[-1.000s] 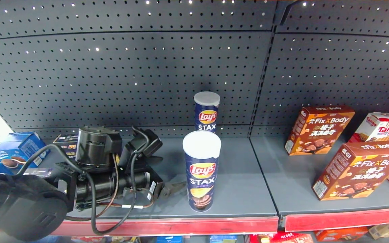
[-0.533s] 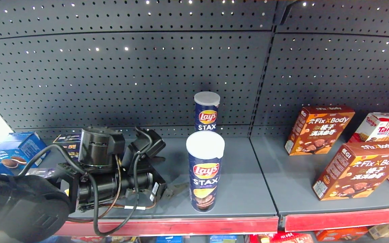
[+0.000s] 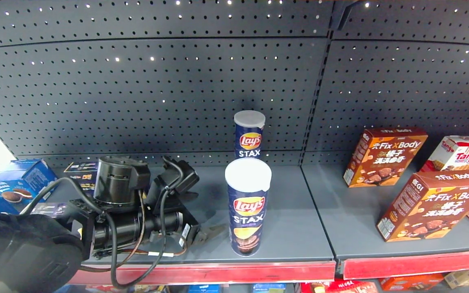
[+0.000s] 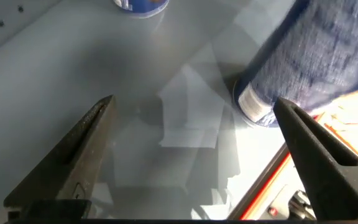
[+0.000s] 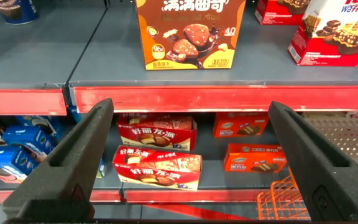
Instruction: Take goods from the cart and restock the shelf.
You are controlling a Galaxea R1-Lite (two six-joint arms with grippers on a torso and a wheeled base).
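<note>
Grey shelf (image 3: 295, 228), pegboard backing (image 3: 136, 89); front chip can (image 3: 247, 211) at lower centre stands just right of spread, empty left gripper (image 4: 194, 104).

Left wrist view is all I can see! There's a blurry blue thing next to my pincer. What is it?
Observer: It's a chip can, standing upright with a white lid at the front of the shelf.
Operator: Is that another one far back?
Observer: Yes, a second can stands upright behind it, near the pegboard.
Operator: What's my other pincer doing?
Observer: The right pincer is open and empty, facing a brown box on the shelf.
</note>
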